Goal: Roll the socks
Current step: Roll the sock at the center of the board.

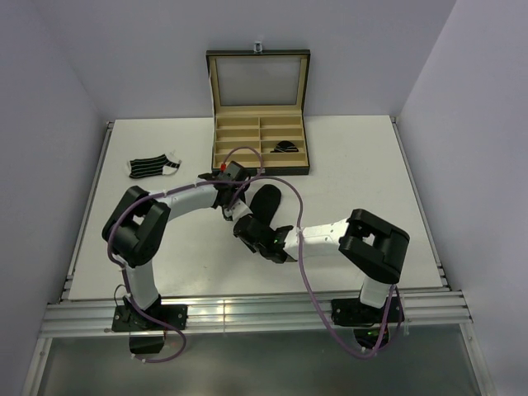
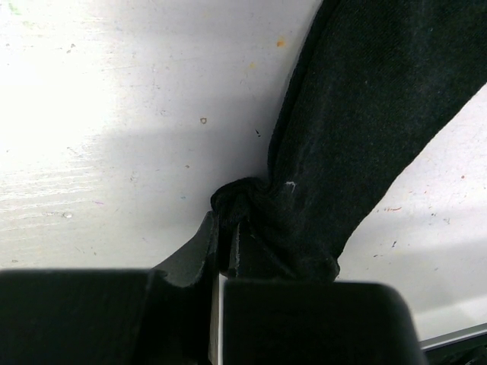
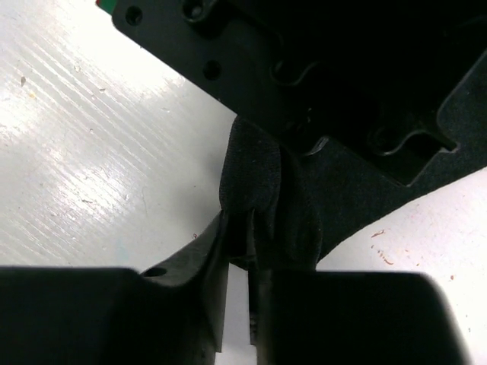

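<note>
On the table (image 1: 355,165), left hand (image 2: 228,228) and right hand (image 3: 247,236) pinch one black sock (image 2: 365,114).

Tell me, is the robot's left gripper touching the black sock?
Touching. The left wrist view shows the left gripper shut on a bunched fold of the black sock, with the fabric pinched between its jaws.

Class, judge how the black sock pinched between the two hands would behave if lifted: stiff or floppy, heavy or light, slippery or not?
Probably floppy: the black sock bunches into folds where the left hand pinches it. Likely light, since it looks like thin fabric. Its knit looks matte, so it should hardly slip.
</note>
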You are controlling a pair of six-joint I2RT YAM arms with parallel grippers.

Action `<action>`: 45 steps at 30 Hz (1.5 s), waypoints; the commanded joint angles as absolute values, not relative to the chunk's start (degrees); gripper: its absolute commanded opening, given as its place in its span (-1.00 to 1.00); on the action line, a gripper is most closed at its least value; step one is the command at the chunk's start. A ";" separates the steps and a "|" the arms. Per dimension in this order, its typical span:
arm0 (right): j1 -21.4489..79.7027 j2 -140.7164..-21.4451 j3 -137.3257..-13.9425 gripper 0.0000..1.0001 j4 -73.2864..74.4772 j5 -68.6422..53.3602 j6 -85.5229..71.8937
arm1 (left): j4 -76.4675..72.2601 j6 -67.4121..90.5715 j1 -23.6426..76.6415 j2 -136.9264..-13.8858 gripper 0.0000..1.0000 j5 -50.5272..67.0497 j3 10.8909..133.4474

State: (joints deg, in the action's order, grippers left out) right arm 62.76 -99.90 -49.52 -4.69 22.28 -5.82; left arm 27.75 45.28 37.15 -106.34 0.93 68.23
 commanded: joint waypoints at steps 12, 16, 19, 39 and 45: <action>55.03 -95.98 -49.48 -1.00 -0.88 -1.21 -14.58 | 26.28 48.60 35.78 -96.95 0.42 -1.65 63.29; 49.85 -94.40 -48.43 -1.00 -2.98 -13.68 -18.44 | 24.17 52.72 34.37 -91.51 0.55 -3.69 59.34; 45.45 -94.57 -47.03 -1.00 -6.31 -24.06 -21.70 | 21.19 55.97 32.96 -85.72 0.57 -4.04 54.59; 29.80 -110.13 -42.19 -1.00 -29.97 -54.14 -38.76 | 8.61 59.59 36.12 -87.53 0.53 0.26 46.31; 29.18 -111.00 -42.27 -1.00 -31.46 -54.58 -39.73 | 8.79 59.59 36.56 -91.75 0.34 0.26 47.90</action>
State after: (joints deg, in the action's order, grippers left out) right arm 29.69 -110.13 -42.72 -28.91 -53.25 -38.94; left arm 10.22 59.24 36.01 -90.35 0.32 45.89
